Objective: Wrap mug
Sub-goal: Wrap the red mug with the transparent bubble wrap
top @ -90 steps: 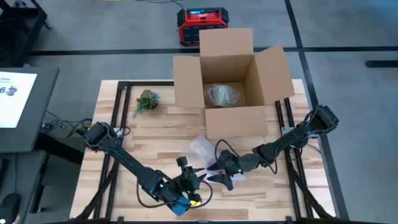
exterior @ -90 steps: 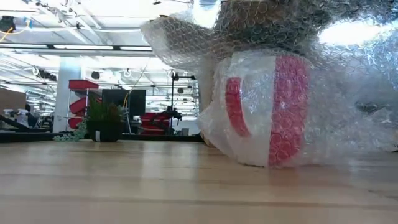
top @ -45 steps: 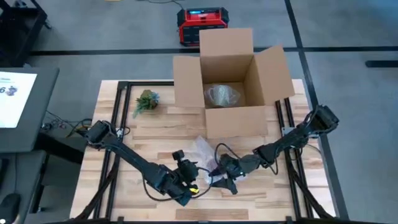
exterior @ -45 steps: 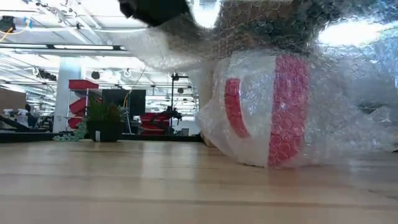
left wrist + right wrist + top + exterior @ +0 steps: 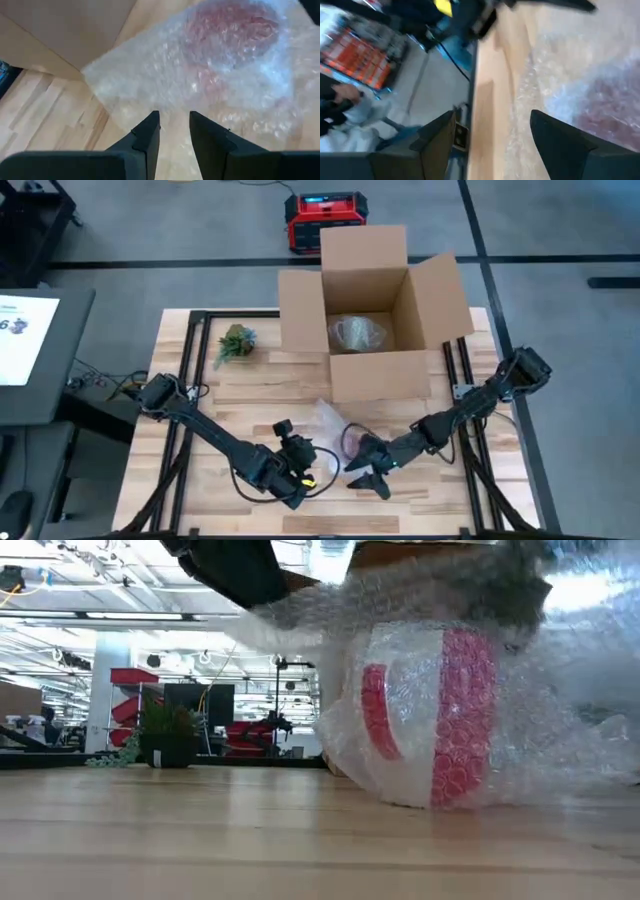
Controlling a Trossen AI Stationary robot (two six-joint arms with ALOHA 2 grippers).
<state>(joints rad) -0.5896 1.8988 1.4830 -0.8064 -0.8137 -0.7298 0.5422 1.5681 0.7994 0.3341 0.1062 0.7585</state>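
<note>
We see an open cardboard box (image 5: 372, 310) at the table's (image 5: 250, 395) far edge, a small plant (image 5: 235, 341) (potted, green) toward the far left corner, and a red device (image 5: 323, 218) on the floor beyond.

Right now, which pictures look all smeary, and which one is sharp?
The right wrist view is smeared with motion blur. The left wrist view is soft on the bubble wrap over the red mug. The low view shows the mug sharply, with bright ceiling glare.
</note>
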